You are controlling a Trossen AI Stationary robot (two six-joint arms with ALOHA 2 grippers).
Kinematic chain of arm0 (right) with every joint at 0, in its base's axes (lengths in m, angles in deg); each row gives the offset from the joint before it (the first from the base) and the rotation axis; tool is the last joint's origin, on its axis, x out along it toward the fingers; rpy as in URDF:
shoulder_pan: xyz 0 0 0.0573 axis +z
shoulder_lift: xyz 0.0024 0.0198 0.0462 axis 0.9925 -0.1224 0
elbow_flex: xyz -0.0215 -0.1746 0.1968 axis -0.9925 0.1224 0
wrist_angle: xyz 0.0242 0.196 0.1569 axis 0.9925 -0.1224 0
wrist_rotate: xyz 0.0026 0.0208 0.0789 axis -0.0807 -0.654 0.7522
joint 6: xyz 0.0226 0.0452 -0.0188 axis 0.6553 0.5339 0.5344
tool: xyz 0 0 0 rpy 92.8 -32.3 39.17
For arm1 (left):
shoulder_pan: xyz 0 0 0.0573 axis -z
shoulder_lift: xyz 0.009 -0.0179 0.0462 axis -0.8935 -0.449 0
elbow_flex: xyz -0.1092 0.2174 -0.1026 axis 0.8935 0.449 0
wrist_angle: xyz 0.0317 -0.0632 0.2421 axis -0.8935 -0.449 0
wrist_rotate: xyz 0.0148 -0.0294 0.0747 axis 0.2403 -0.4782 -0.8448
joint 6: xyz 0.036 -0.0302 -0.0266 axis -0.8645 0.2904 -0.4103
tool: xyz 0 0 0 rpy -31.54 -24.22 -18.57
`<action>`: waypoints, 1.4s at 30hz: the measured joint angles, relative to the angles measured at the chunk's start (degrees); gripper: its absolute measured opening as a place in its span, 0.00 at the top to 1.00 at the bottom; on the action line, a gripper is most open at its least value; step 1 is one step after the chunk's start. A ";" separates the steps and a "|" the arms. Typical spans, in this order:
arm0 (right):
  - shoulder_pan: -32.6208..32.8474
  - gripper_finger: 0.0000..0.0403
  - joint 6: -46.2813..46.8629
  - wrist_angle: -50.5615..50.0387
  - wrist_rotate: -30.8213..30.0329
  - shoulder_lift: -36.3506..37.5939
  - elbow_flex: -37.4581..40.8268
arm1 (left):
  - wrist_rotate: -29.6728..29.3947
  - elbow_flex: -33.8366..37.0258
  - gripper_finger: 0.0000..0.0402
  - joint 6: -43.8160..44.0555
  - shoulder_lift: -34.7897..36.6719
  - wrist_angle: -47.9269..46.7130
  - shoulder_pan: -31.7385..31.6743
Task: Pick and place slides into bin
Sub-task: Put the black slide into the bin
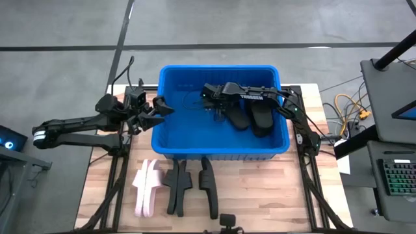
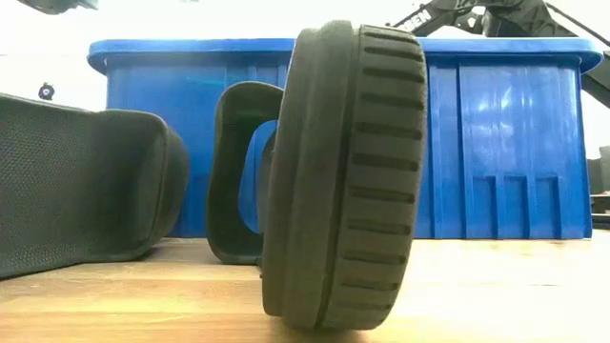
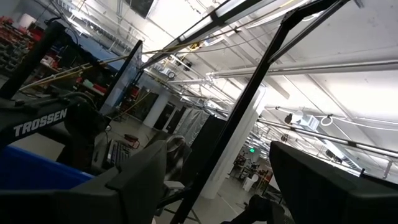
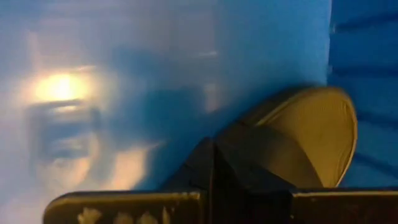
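The blue bin stands mid-table. My right gripper reaches down into it from the right and is shut by a black slide, which shows in the right wrist view beyond the shut fingers. A second black slide lies on the bin's floor beside it. In front of the bin, on the table, a pink pair and three black slides stand on their edges. My left gripper hovers open outside the bin's left wall, tilted upward, with nothing between its fingers. My right gripper has nothing between its two fingers. The fingers slant steeply down from the table's right. The slide is inside the bin beyond the fingertips; whether it rests on the floor does not show.
The low view is filled by a black slide on edge, with others beside it and the bin's front wall behind. A keyboard and cables lie off the table's right side.
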 joint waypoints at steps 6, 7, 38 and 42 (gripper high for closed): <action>-0.17 0.98 6.43 -6.09 -0.57 -0.11 -1.38 | -0.02 0.00 0.33 0.02 -0.40 0.06 0.00; -0.17 0.98 7.02 -7.13 -0.77 -0.11 -1.38 | -0.02 0.00 0.33 0.03 -0.40 -0.12 -0.02; -5.03 0.98 1.20 -2.07 -5.62 -2.98 -1.33 | -0.02 0.00 0.33 0.17 -0.59 -0.05 0.00; -4.94 0.98 3.63 -4.78 -7.43 -2.99 -3.27 | -0.06 0.00 0.33 0.06 -0.76 0.01 -0.01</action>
